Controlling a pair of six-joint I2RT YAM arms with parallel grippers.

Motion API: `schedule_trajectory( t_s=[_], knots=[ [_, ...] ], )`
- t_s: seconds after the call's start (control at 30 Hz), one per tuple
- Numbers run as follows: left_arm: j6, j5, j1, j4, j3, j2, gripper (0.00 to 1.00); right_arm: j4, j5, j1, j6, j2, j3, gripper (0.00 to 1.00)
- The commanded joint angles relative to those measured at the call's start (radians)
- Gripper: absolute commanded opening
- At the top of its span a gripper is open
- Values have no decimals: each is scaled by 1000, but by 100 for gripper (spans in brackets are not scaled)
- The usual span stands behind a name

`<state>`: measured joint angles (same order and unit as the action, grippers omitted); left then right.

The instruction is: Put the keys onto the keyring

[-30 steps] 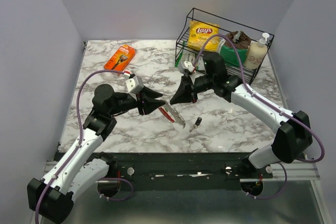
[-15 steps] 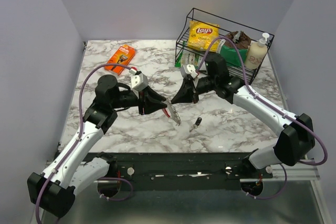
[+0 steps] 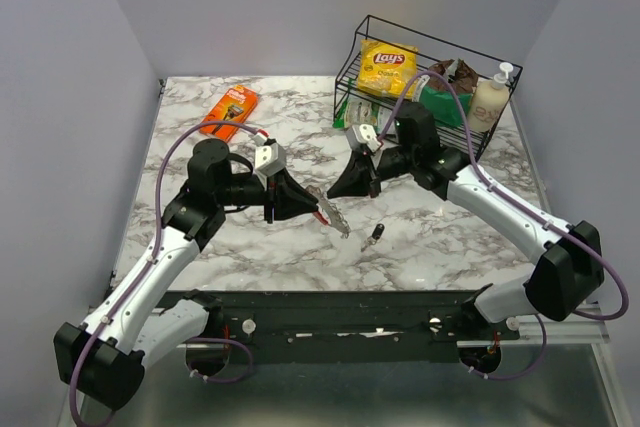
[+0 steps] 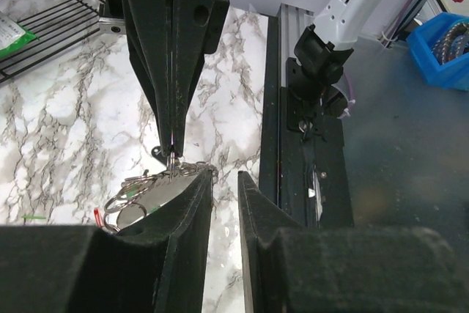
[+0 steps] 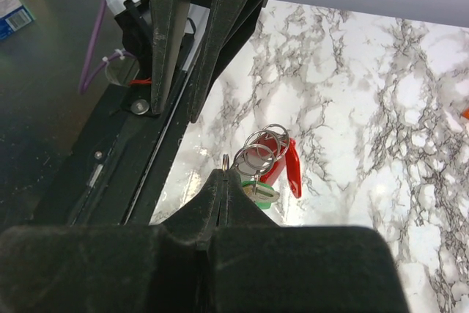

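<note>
The left gripper (image 3: 310, 205) was seen over the middle of the marble table (image 3: 224, 232), with the keyring (image 3: 333, 218) just beyond its empty tips, red at the gripper end and grey at the far end. In the left wrist view its fingers (image 4: 187, 214) were separated by a narrow gap through which bare marble was seen. The keyring's metal loops were seen just beside the outer face of one finger and partly hidden behind it, but the jaws were not clamped on the keyring. The right gripper (image 3: 333, 190) was pointed at the left gripper from the far right, tip close to tip. Its jaws were pressed together, and a small split ring (image 5: 226, 160) was pinched between their tips. Just beyond that ring, several larger split rings (image 5: 264, 144), a green key head (image 5: 259, 193) and the keyring's curved red side were seen bunched together. A loose key (image 3: 375, 235), dark in colour, was seen lying on the marble apart from both grippers, nearer the front edge. An orange packet (image 3: 228, 110) was seen at the far left. At the far right, a black wire basket (image 3: 352, 72) was seen holding a yellow Lay's bag (image 3: 388, 65) and a pump bottle (image 3: 488, 102).
</note>
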<state>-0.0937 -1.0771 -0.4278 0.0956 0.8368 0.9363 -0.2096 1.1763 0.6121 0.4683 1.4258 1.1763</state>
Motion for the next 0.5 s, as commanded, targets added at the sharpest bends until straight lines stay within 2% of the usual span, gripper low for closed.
schedule_trajectory(
  t_s=[0.0, 0.17, 0.33, 0.47],
  knots=[
    [-41, -38, -6, -63, -18, -25, 30, 104, 55, -2, -118, -39, -10, 1],
    [-101, -14, -6, -169, -62, -42, 30, 295, 88, -2, -249, -60, -55, 1],
    [-135, 23, -5, -253, -105, -77, 29, 331, 163, -2, -267, -68, -60, 1],
    [-123, 57, -2, -247, -119, -106, 29, 328, 192, -2, -261, -71, -64, 1]
  ],
)
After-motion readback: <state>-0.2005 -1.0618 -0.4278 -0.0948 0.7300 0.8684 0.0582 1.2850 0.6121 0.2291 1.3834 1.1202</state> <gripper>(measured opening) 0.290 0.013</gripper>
